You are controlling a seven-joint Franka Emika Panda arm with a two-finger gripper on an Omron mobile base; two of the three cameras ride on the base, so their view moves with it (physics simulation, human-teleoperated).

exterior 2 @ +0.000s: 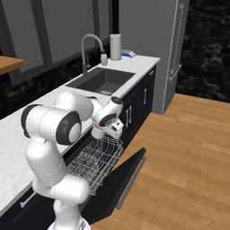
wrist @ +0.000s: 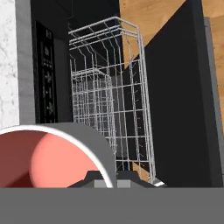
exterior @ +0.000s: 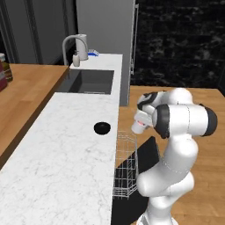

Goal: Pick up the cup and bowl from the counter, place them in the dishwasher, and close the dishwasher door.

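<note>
cup (wrist: 43, 162) clamped in end effector (wrist: 107, 177) above dishwasher's (wrist: 48, 87) wire rack (wrist: 109, 100).

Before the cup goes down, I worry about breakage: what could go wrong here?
The gripper holds the small white cup with the pinkish-red inside by its rim, above the white wire rack; released from there, it might tip or bounce. The rack's tall wire walls could snag the cup on the way down. The small black bowl sits near the marble counter's edge.
</note>
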